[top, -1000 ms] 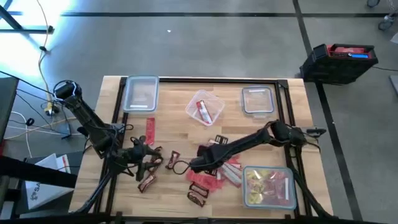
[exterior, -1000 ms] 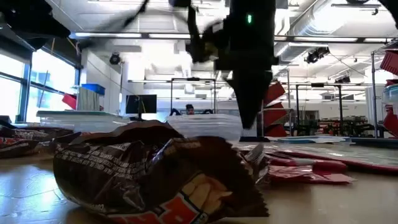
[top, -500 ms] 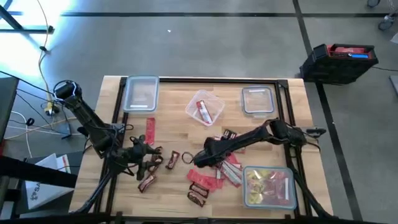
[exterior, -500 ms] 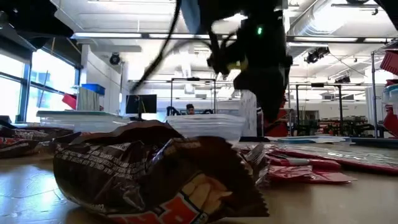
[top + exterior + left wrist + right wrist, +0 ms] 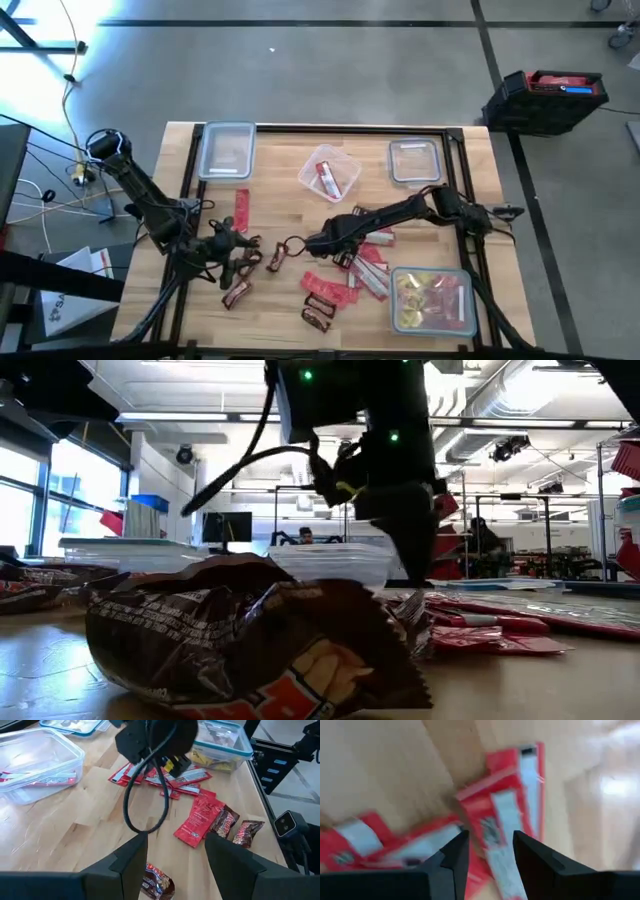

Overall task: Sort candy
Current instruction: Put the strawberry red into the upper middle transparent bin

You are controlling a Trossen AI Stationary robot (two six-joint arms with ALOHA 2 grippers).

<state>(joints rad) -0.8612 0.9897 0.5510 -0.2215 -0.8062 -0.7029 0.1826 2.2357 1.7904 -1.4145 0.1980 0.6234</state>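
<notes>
The candy lies loose on the wooden table (image 5: pixel 280 205). Red packets (image 5: pixel 345 282) are heaped near the front middle and show blurred in the right wrist view (image 5: pixel 495 815). Dark brown bars (image 5: pixel 319 318) lie around them, and one (image 5: pixel 250 640) fills the low view. One more red packet (image 5: pixel 242 210) lies alone at the left. My right gripper (image 5: pixel 320 243) hovers open over the far side of the red heap (image 5: pixel 175 777). My left gripper (image 5: pixel 243 258) waits open at the left, a brown bar (image 5: pixel 155 882) beneath its fingers.
Four clear containers stand on the table: one at far left (image 5: pixel 226 150), one at far middle (image 5: pixel 330 172) holding a red packet, one at far right (image 5: pixel 414 162), and one at near right (image 5: pixel 432 300) holding yellow candy. A black cable loop (image 5: pixel 147 805) hangs from my right arm.
My right gripper has moved toward the table's far edge, off the near part of the red heap, uncovering packets that its arm hid before. My left arm has kept still.
</notes>
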